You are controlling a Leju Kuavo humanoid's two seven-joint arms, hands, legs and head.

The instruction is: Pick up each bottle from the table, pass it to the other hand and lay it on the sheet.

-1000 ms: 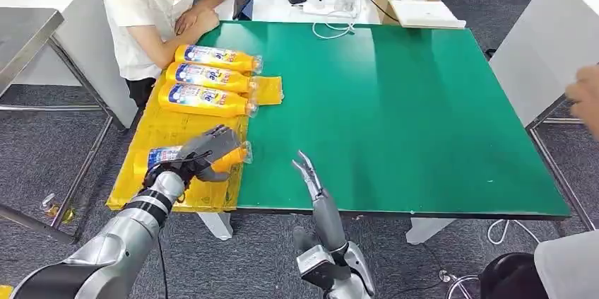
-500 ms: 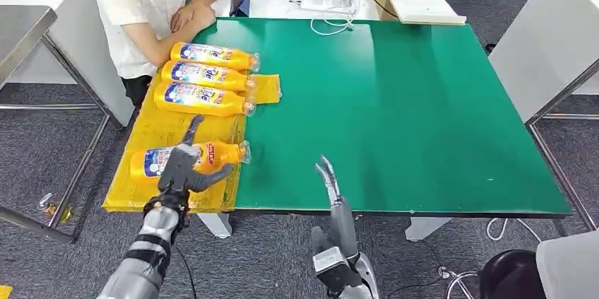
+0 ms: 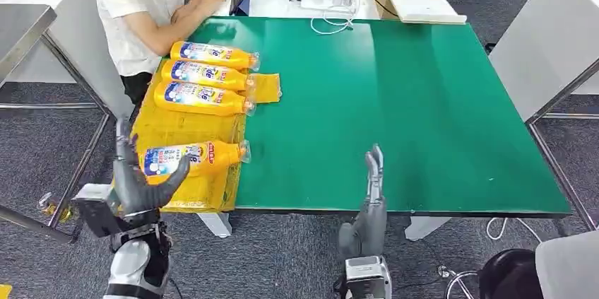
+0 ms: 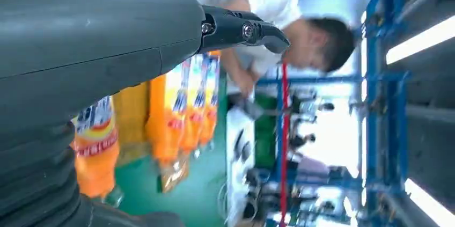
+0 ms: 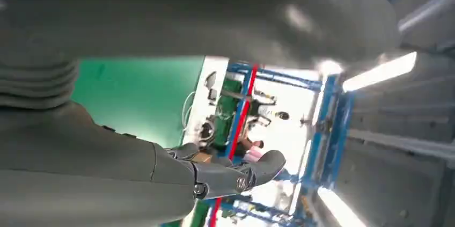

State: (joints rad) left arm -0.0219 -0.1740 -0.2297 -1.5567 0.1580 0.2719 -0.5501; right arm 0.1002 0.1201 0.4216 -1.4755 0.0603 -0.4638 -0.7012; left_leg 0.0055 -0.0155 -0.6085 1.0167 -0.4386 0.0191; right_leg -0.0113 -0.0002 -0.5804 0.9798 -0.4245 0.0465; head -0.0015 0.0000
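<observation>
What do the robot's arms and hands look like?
The arms are shiny silver with black bands. The left hand and right hand are grey, with long thin fingers. Each wrist carries a boxy silver block, and up close a ribbed grey cover sits behind the thick thumb.

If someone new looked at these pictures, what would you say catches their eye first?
Probably the four orange bottles lying on the yellow sheet at the left end of the green table. Next, the left robot hand raised open beside the nearest bottle, and a person leaning on the far corner.
</observation>
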